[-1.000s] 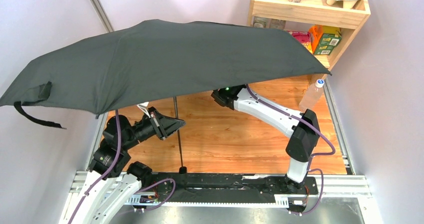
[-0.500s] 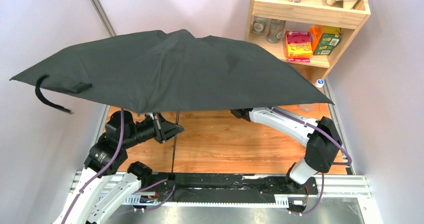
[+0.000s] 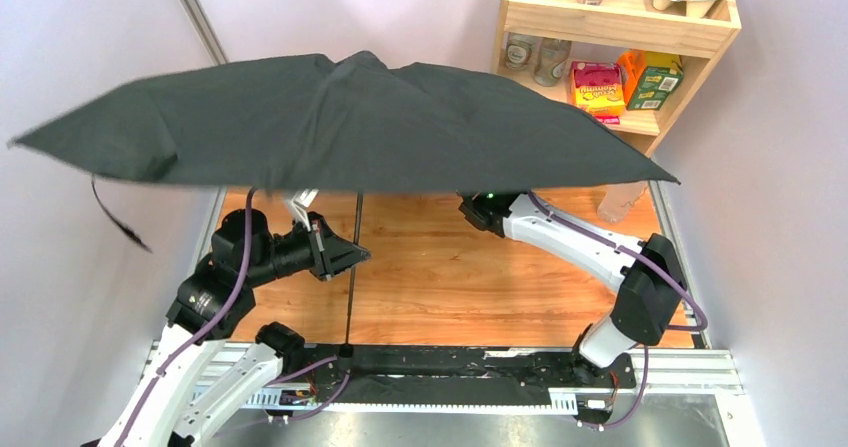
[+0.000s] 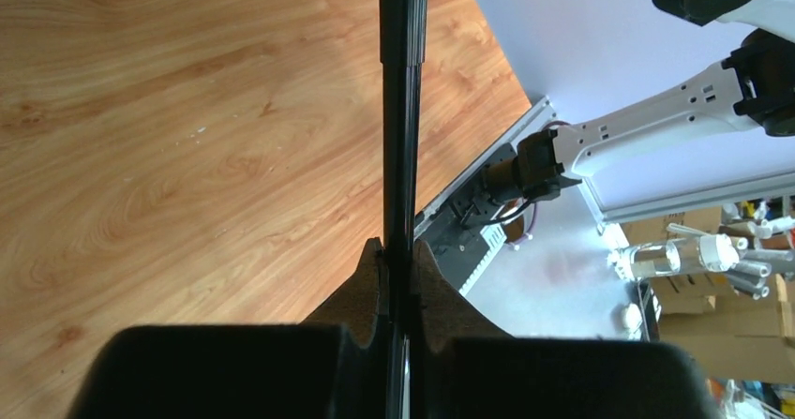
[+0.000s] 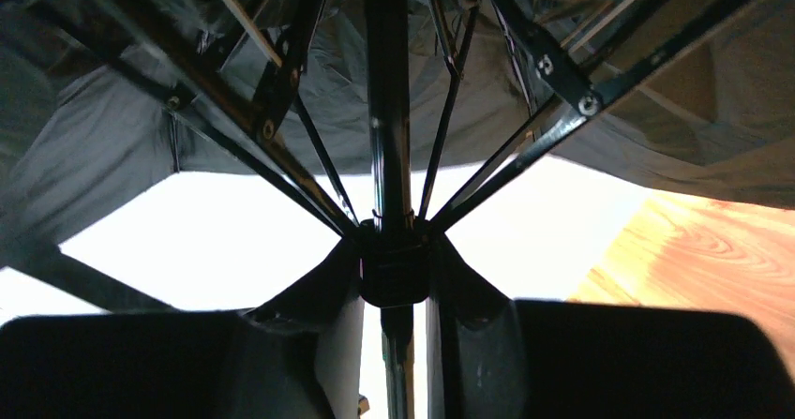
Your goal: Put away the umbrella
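Observation:
The black umbrella (image 3: pixel 340 117) stands open over the wooden table (image 3: pixel 450 287), its canopy spreading across most of the top view. Its thin shaft (image 3: pixel 352 267) runs down to the small handle (image 3: pixel 345 349) at the near edge. My left gripper (image 3: pixel 352 257) (image 4: pixel 397 250) is shut on the shaft, which passes straight between its brown pads. My right gripper (image 5: pixel 396 255) is under the canopy, out of sight from above. Its fingers clasp the runner (image 5: pixel 394 269) where the ribs meet the shaft. A wrist strap (image 3: pixel 120 222) dangles off the canopy's left edge.
A wooden shelf (image 3: pixel 620 27) with jars and food packs stands at the back right. A clear bottle (image 3: pixel 620 199) sits on the table below it, half under the canopy. Walls close both sides, and a metal post (image 3: pixel 195 17) rises at the back left.
The canopy has tipped from drooping at the left to nearly level and has crumpled at the crown. The right arm's elbow has swung right and lower. The strap now hangs down.

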Motion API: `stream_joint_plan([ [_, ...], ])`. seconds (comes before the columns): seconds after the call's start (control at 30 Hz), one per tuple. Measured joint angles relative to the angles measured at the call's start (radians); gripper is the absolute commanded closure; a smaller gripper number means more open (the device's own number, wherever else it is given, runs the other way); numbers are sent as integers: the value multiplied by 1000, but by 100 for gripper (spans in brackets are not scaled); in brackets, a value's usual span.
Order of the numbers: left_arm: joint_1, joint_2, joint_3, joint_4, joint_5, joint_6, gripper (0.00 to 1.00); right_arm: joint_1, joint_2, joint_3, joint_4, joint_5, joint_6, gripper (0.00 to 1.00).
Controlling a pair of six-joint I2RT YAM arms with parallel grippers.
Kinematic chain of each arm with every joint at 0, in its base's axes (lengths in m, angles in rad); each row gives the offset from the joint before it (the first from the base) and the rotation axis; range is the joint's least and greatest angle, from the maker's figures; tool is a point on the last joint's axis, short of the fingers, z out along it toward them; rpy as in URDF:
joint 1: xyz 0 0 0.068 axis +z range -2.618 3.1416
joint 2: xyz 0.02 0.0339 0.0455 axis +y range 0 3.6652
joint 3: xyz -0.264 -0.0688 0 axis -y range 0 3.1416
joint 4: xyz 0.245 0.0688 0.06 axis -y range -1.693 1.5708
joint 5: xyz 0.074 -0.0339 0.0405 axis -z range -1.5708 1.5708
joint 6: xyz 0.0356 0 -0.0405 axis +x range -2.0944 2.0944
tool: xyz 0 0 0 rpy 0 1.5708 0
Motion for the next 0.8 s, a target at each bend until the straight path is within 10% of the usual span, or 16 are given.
stream_joint_plan([
  [0.3,4,-25,-61,58,-16,0,54,2,-24,-65,57,70,22,100],
  [0.5,9,-188,-230,105,-6,-71,43,-5,53,73,-5,68,-2,100],
  [0.63,9,-267,-296,103,33,-126,58,-50,102,188,-34,67,-6,100],
  [0.73,9,-311,-323,94,55,-162,94,-84,134,290,-82,73,-31,100],
  [0.8,9,-330,-324,101,55,-166,100,-97,146,341,-122,71,-48,100],
])
